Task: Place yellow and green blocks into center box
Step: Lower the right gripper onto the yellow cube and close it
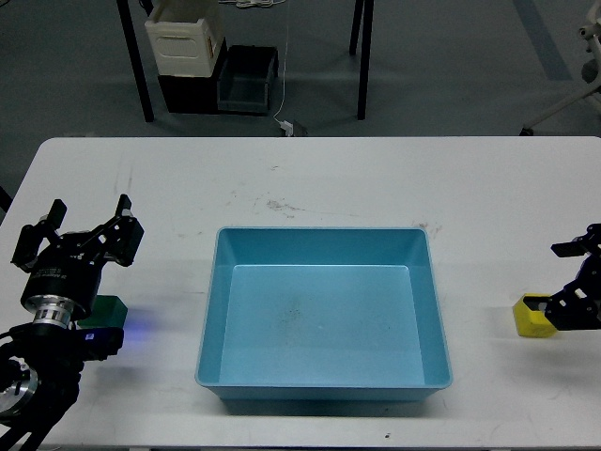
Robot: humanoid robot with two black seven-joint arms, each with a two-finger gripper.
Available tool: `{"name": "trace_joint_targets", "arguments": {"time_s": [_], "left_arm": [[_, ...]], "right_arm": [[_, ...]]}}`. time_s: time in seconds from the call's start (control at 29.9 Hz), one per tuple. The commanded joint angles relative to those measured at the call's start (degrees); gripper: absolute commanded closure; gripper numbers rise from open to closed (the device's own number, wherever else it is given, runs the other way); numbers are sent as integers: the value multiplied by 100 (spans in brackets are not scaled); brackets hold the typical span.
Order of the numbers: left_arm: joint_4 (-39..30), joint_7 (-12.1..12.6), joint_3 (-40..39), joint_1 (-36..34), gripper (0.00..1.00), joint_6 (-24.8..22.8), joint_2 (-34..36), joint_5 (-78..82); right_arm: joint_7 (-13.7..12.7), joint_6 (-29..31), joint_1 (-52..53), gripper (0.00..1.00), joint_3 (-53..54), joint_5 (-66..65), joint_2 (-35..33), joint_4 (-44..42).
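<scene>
while both blocks sit outside the box: nothing delivered yet, judging by the bare blue floor.
center box [324,376]: blue, open-topped, mid-table, holding nothing.
yellow block [531,318]: on the white table [376,178], well right of the box, partly covered by dark gripper parts.
right gripper [575,299]: entering from the right edge, at the yellow block; seen dark and partial, so cannot tell whether spread, closed or already gripping.
green block [111,306]: on the table well left of the box, partly hidden behind the left arm, much of its top and right side showing.
left gripper [83,236]: 2 fingers spread wide, holding nothing, poised above and just beyond the green block.
handling, as a judgement: both look like small rigid cubes, likely light, not fragile; flat faces should give a firm pinch without crushing.
where to take hold: across 2 opposite flat sides, near mid-height, fingers square to the faces rather than on corners, to avoid twisting out.
risk: smooth faces may slip if pinched off-center; box wall needs clearing before letting go.
next, likely: close on yellow, lift, carry left over the rim.
</scene>
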Motion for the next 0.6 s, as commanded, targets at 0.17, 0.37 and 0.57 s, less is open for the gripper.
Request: {"name": "trace_joint_targets", "arguments": {"time_s": [0.17,0.37,0.57], "left_arm": [[10,1,-11,-9,0,-9,1,0],[54,1,-3,-26,0,-9,-8,0],[81,1,6,-26,0,0,-8,0]], "right_arm": [[1,374,19,0,-599,0,429,-109],[1,374,106,0,-626,0,437,-258],[1,374,326,0,-626,0,481,-329]]}}
